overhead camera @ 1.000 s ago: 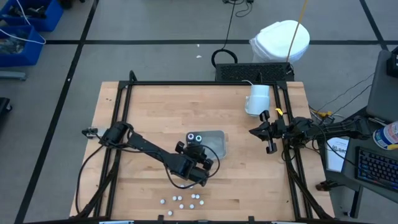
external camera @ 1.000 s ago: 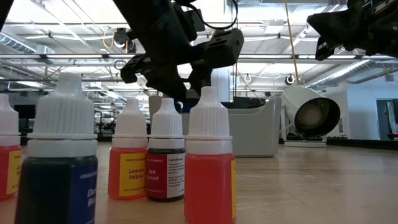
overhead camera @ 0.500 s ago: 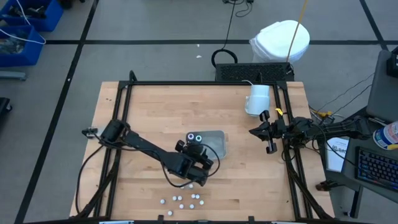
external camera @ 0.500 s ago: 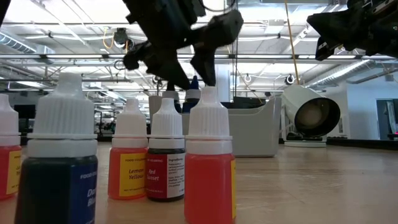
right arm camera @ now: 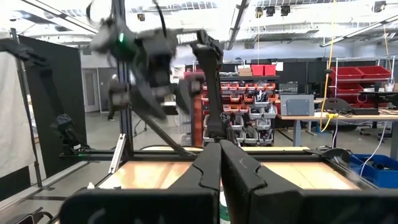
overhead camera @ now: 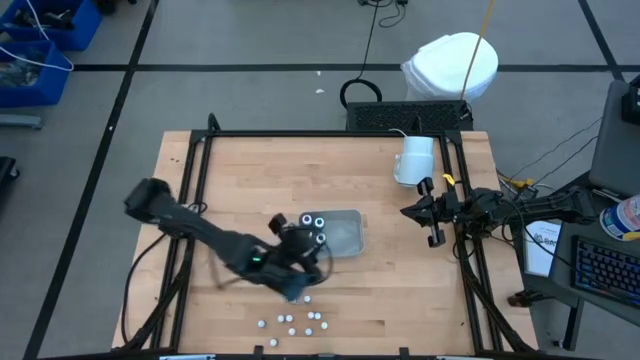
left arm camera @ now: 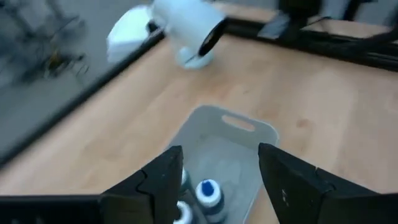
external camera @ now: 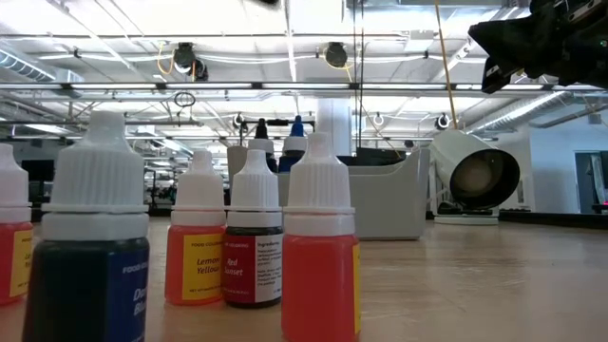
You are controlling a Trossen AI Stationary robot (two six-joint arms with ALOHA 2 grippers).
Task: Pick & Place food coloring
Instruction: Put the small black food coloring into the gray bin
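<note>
Your left pincer (left arm camera: 214, 180) hangs wide open and empty above the tray (overhead camera: 343, 232), where three bottles (overhead camera: 314, 222) sit. The dropper bottles (overhead camera: 293, 321) cluster near the counter's front edge. Your right pincer (overhead camera: 436, 240) waits closed.

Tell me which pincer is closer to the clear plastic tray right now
The left. The left pincer hangs open at the clear tray's near-left edge, almost over it. The right pincer, shut, waits well off beyond the tray's right side, near the white mug.

High view straight down, low view level behind bottles (external camera: 319, 256), both sharing mug (overhead camera: 414, 160).
</note>
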